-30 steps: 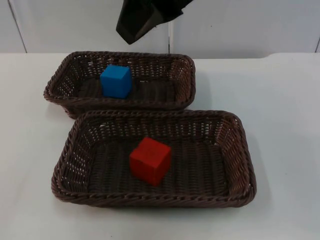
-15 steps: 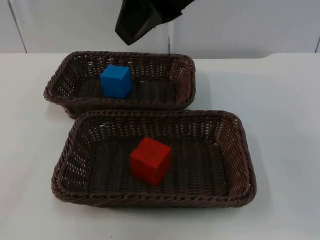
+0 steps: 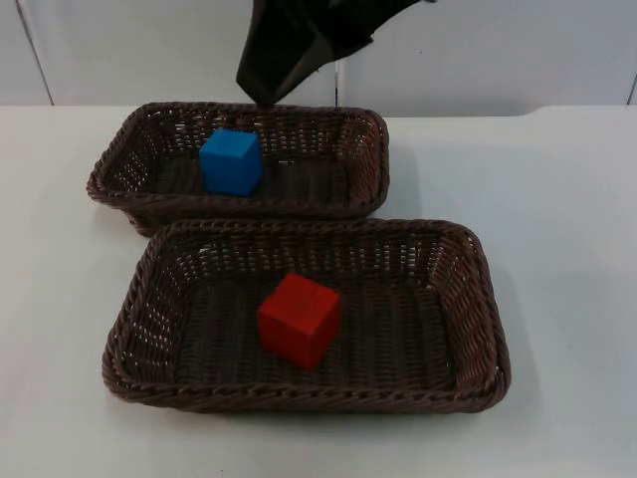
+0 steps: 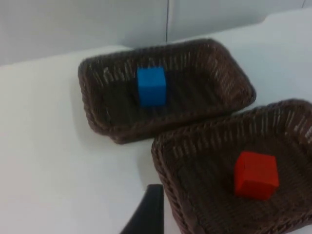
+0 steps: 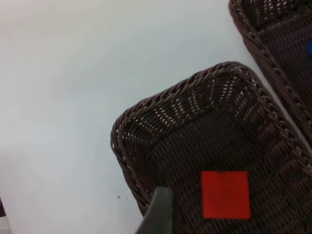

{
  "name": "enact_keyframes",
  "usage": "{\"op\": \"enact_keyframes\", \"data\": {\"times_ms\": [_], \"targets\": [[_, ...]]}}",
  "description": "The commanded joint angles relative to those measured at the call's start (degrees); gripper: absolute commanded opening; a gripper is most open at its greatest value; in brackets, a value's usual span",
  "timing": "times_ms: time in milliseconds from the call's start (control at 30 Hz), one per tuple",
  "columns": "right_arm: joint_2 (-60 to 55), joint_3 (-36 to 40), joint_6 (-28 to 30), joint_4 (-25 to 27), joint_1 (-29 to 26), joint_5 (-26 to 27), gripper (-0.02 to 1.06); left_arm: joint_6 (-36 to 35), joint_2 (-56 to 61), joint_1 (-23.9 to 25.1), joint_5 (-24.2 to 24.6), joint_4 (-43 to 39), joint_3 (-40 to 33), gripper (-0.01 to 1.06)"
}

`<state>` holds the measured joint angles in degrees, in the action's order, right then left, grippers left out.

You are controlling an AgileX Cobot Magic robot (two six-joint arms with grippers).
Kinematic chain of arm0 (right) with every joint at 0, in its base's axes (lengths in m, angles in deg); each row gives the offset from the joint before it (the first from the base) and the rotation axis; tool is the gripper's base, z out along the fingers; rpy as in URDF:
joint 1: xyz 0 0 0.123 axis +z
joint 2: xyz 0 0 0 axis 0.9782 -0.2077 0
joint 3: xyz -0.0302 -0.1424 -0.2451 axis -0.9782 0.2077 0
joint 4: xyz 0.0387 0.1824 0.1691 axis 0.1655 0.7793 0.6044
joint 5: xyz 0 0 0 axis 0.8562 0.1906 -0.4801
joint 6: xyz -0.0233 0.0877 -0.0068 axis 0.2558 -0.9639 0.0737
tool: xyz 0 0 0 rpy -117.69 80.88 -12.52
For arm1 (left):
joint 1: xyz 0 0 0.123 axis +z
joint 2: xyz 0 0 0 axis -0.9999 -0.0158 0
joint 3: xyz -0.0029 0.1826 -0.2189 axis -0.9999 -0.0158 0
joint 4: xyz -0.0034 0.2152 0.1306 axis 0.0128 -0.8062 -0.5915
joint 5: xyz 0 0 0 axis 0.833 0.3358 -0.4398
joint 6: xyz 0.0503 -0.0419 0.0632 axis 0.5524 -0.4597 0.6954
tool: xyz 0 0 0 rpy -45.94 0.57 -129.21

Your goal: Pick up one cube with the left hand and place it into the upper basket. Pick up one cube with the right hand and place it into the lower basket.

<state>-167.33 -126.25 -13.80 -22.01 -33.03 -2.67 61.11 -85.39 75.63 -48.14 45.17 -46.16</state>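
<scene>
Looks like a lab or robot test bench — bare white table top (image 3: 557,199) ending at a plain grey partition wall (image 3: 498,50) on the far side, staged with two wicker baskets (image 3: 299,398) and coloured cubes (image 3: 299,319) — nothing homely.

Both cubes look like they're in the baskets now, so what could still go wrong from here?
A dark arm part hangs high above the upper basket's back rim; if it dips further it could snag the weave and shift the basket. The blue cube sits near that rim, so a bump might knock it. The two baskets nearly touch, so pushing the upper one could also nudge the lower basket holding the red cube.
</scene>
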Motion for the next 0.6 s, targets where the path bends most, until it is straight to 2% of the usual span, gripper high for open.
{"op": "enact_keyframes", "data": {"times_ms": [0,67,100,233,267,400,433,567], "targets": [[1.80,1.34,0.87,0.53,0.30,0.96,0.75,0.17,2.09,-0.26,0.41,0.77,-0.17,0.87],[5.52,5.82,0.92,0.53,0.30,5.42,0.75,0.17,5.52,-0.26,1.85,0.77,-0.17,0.87],[5.52,5.82,0.92,0.53,0.30,5.42,0.75,0.17,5.52,-0.26,1.85,0.77,-0.17,0.87],[12.19,15.47,0.92,0.53,0.30,12.98,0.75,0.17,11.00,-0.26,4.23,0.77,-0.17,0.87],[12.19,15.47,0.92,0.53,0.30,12.98,0.75,0.17,11.00,-0.26,4.23,0.77,-0.17,0.87],[18.84,25.31,0.92,0.53,0.30,20.34,0.75,0.17,15.22,-0.26,6.99,0.35,-0.17,0.87],[18.84,25.31,0.92,0.53,0.30,20.34,0.75,0.17,15.22,-0.26,6.99,0.35,-0.17,0.87],[24.98,33.67,0.92,0.53,0.30,25.59,0.75,0.17,18.55,-0.26,10.76,-1.67,-0.17,0.87]]}}
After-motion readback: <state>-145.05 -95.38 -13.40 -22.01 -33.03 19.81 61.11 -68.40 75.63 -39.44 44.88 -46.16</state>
